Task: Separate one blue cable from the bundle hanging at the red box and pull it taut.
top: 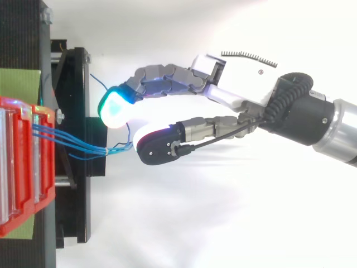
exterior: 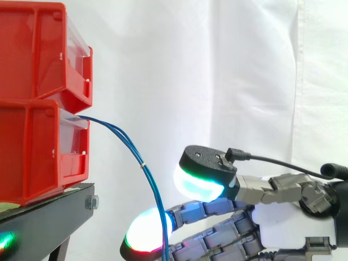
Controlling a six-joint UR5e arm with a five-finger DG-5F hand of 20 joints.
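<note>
A bundle of thin blue cables (exterior: 130, 149) leaves the front of the lower red bin (exterior: 32, 157) and sags in a slack arc down to the right, bound by a small yellow tie (exterior: 143, 164). From above, the cables (top: 78, 142) run level from the bin (top: 22, 167) to the hand's thumb tip. The hand (top: 237, 97) reaches in from the right, loosely curved, with the thumb and fingers apart. The cables pass across the white-red pad of a low finger (exterior: 142, 235). The thumb's cyan-green pad (exterior: 198, 185) sits above and right of them, not pressing them.
A second red bin (exterior: 38, 49) is stacked on the lower one. Both stand on a black stand (exterior: 49, 217) whose edge lies under the cables (top: 75, 184). A white curtain hangs behind.
</note>
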